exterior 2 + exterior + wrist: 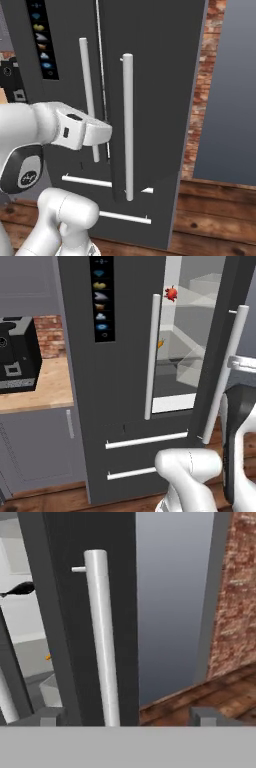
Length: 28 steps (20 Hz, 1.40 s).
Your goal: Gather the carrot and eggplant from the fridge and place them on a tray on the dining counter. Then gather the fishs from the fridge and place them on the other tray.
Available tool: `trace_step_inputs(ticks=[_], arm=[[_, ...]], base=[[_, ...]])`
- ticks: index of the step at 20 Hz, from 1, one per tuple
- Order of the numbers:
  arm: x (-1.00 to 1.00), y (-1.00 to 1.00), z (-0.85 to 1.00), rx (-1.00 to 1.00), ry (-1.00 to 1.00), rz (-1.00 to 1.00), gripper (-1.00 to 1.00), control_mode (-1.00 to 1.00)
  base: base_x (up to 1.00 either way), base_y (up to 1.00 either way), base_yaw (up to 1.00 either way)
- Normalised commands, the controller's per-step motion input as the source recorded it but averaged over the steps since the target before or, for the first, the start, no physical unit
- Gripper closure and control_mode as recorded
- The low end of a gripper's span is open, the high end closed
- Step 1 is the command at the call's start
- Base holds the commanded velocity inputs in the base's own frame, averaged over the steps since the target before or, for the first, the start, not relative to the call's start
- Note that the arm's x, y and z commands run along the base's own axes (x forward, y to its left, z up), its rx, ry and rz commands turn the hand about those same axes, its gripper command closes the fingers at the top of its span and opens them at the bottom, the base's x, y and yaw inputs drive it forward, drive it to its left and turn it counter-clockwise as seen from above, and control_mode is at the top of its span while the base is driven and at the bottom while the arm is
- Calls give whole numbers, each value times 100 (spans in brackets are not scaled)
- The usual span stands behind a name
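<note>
Dark grey steel takes up most of what the base cameras see: the fridge (pixel 125 381) stands straight ahead with its right door (pixel 150 100) swung partly out, so a slice of the pale shelves inside shows in the gap. A small red thing (pixel 171 293) hangs near the top of that gap, and lower down a bit of orange (pixel 160 344) peeks from behind the left door's edge (probably the carrot, though too little of it shows to be sure). In the hand view a dark slim shape (pixel 20 589) lies on a shelf at the far left; what it is cannot be made out.

The gripper (pixel 127 718) has its two fingers spread wide with nothing gripped between them. The long pale handle (pixel 102 637) of the open door rises just inside the left fingertip (pixel 47 718), apart from the right one. Seen from the right base camera, the hand sits beside that handle at about mid-height.

Left of the fridge, a black coffee machine (pixel 17 353) rests on a wooden counter (pixel 50 386) in front of a brick wall.
</note>
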Motion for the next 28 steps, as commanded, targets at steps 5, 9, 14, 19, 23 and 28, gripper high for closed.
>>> trace_step_inputs(ticks=[5,9,14,19,23,28], arm=[[-58,100,40,-12,0,-1,-100,-100],[-14,100,51,-14,3,0,-100,-100],[22,76,40,-20,13,0,-100,-100],[61,15,0,-22,18,0,-100,-100],[35,1,-51,-19,3,-9,-100,-100],[54,-4,-47,-11,1,-2,-100,-100]], base=[[0,0,0],[0,0,0],[0,0,0],[0,0,0],[0,0,0],[0,0,0]])
